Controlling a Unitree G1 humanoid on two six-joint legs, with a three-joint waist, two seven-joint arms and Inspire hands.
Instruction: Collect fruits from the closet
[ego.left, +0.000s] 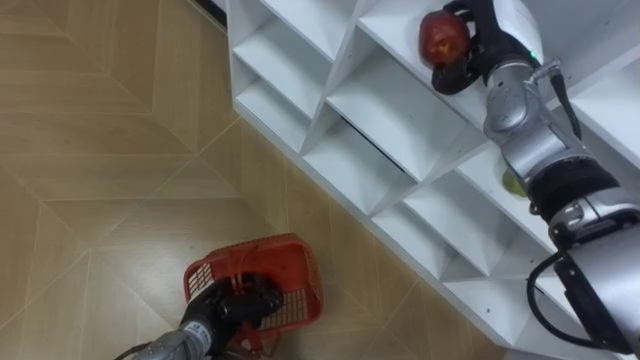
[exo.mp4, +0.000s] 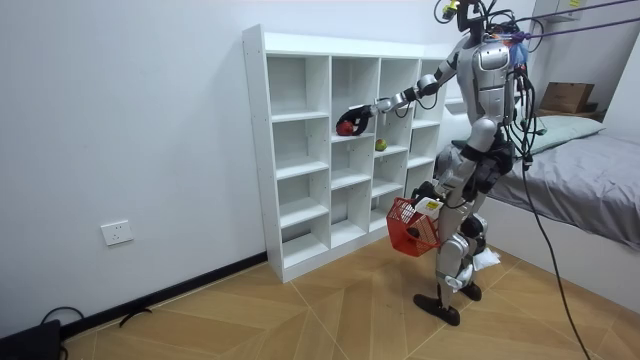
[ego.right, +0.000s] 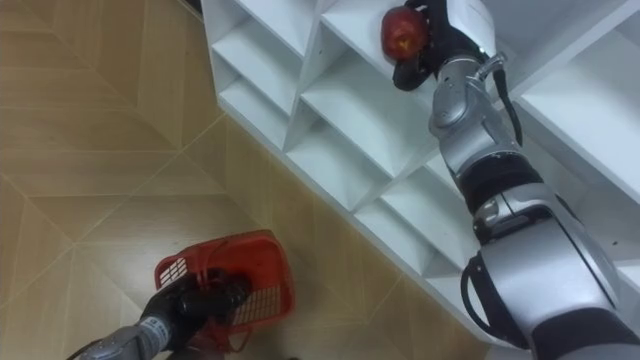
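Left hand (ego.left: 240, 303), lower left of the left eye view: closes on the basket (ego.left: 295, 265), fingers curled over its near edge or a handle there, cannot tell which. Holds it low beside the leg, mouth up, well apart from the closet, probably to keep it level and out of the reaching arm's way until needed. Shows red mesh walls and, in the part of the inside not covered by the hand, no fruit.

Moving right, to the closet (ego.left: 400, 120): runs white diagonally from the top centre of the frame to the lower right, open-fronted, divided into square compartments. Looks bare in the compartments at left and centre.

Upper right: right hand (ego.left: 478, 48), arm stretched out to a compartment mouth, wraps dark fingers round the apple (ego.left: 443, 37) from behind and below. Grips it at the compartment's front edge; lifted or resting there, cannot tell. Seems a grasp chosen to draw the apple straight out toward the body and then down to the basket.

Further right, half hidden behind the forearm: green fruit (ego.left: 512, 183), lying alone in a compartment. Sits, in the room view, in the compartment next to the apple's, toward that view's right. Not yet collected; likely next in line.
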